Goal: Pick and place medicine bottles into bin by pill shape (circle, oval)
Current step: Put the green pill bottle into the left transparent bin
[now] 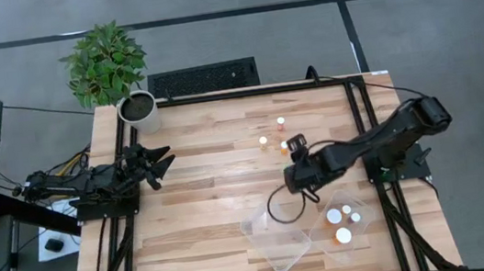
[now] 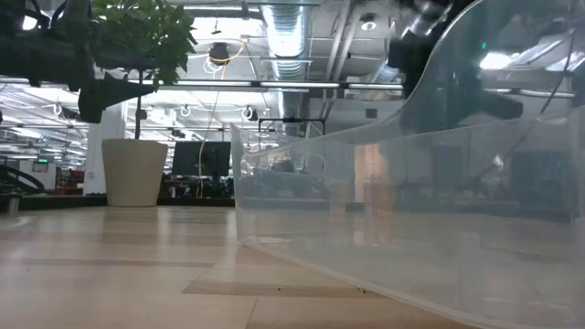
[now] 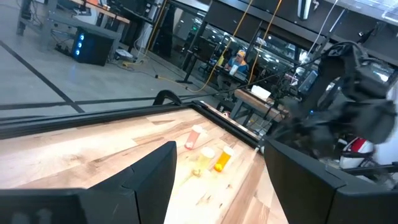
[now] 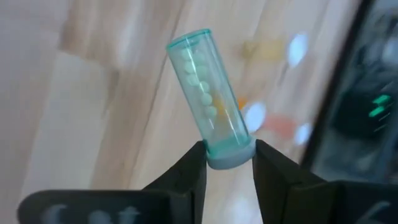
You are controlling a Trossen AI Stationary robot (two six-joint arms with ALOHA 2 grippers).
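My right gripper [image 4: 229, 163] is shut on a clear teal medicine bottle [image 4: 205, 93] with white round pills inside. In the high view this gripper [image 1: 294, 150] hangs over the table just right of its middle, beside three small bottles that stand on the wood [image 1: 281, 121] [image 1: 263, 139] [image 1: 284, 146]. Two clear bins sit near the front right. The left one [image 1: 278, 237] shows nothing inside; the right one [image 1: 365, 231] holds several white-capped bottles [image 1: 343, 234]. My left gripper [image 1: 157, 160] waits open at the table's left edge, holding nothing. My right gripper pinches the teal bottle's grey cap end [image 4: 229, 158] between its two fingers [image 4: 186, 171]. The body sticks out beyond the fingertips, tilted to one side. In the wrist view nothing else touches the bottle; the wood lies blurred behind it.
A white plant pot [image 1: 140, 111] with a green plant stands at the far left corner. A dark cable loops by the left bin [image 1: 280, 207]. In the low view the bin's clear wall [image 2: 411, 210] fills the right. Bare wood spans the table's middle and left.
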